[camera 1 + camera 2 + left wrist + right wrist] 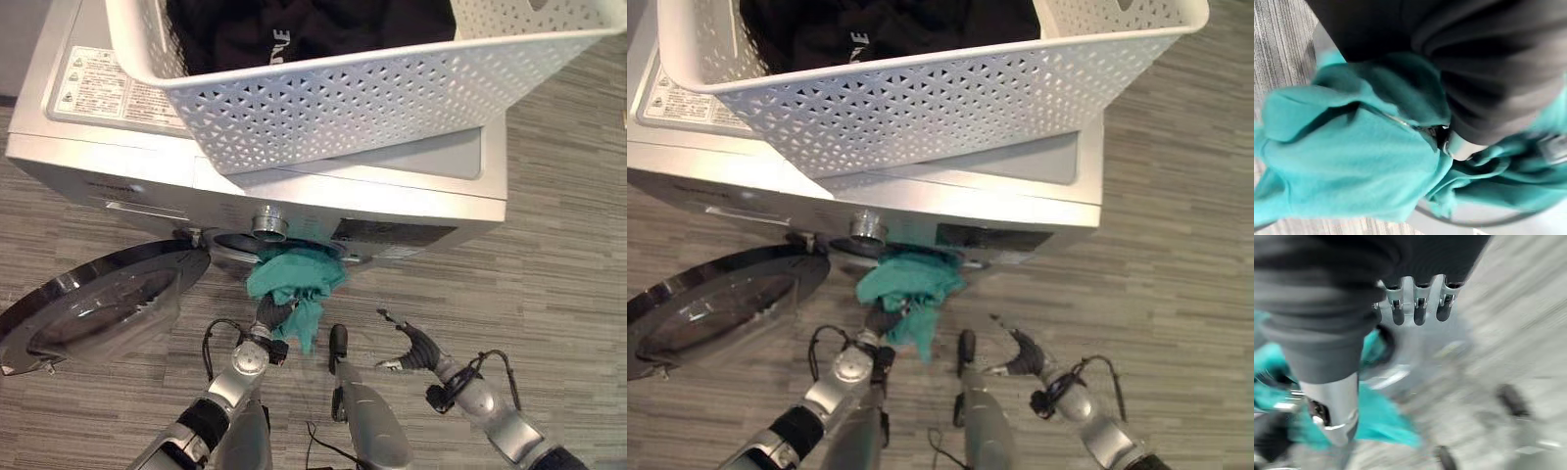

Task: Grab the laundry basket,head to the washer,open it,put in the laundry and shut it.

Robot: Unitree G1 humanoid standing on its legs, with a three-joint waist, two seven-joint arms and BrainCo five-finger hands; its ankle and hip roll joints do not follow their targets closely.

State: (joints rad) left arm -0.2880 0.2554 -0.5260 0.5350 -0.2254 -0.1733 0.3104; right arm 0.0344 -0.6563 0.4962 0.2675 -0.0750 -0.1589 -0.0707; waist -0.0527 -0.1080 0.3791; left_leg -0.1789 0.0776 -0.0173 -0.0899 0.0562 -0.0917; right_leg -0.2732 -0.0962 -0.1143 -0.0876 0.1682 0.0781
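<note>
Left hand (272, 323) is clenching the soft, floppy teal cloth (294, 279) at the washer (411, 211) opening; right hand (416, 348) is hanging released, so bunching looks safest.

The right hand (1418, 303) is seen from close up, its dark ribbed cover across the top of the picture and its silver, dark-tipped fingers (1419, 313) hanging side by side in a short row, not curled round anything. A silver thumb (1332, 406) stands apart from them, nearer the camera, and behind it a bunched teal cloth (1382, 423) is seen, part of it hidden by the thumb. Past the fingers a pale grey curved part of the washer (1425, 352) is made out, blurred, with the grey striped floor (1518, 298) beside it.
</note>
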